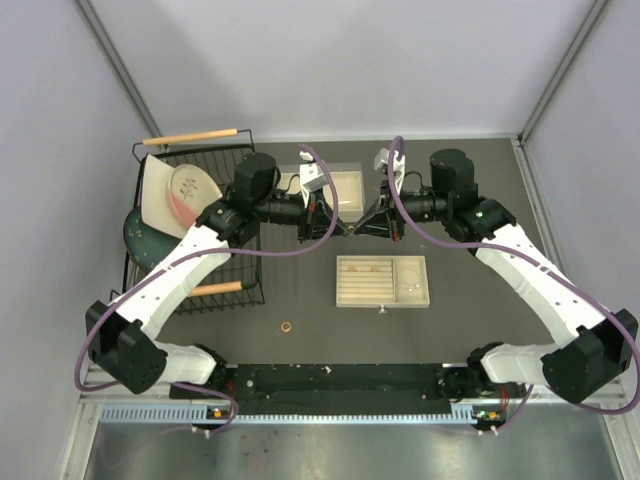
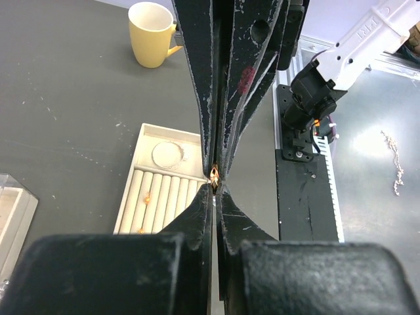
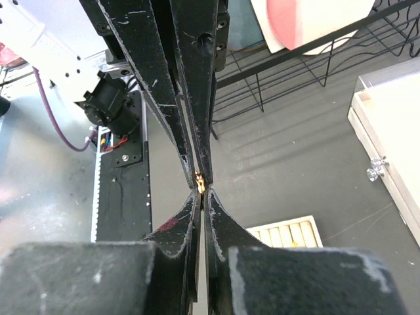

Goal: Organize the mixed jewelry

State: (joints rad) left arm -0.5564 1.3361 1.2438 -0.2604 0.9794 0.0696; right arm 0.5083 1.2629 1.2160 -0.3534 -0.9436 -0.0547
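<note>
My left gripper (image 1: 336, 228) and right gripper (image 1: 357, 228) meet tip to tip in the air behind the beige slotted tray (image 1: 344, 297). Both are shut on one tiny gold ring, seen in the left wrist view (image 2: 215, 175) at my left gripper's tips (image 2: 215, 186), and in the right wrist view (image 3: 201, 181) at my right gripper's tips (image 3: 201, 194). Two gold rings (image 1: 365, 268) sit in the tray's slots. A thin silver hoop (image 2: 167, 154) lies in the tray's open compartment. Another gold ring (image 1: 286, 326) lies on the table, front left of the tray.
A clear lidded box (image 1: 345, 188) stands behind the grippers. A black wire dish rack (image 1: 172, 272) with plates fills the left side. A yellow cup (image 2: 152, 33) stands beyond the tray. A thin chain (image 2: 395, 164) lies on the metal ledge by the arm bases.
</note>
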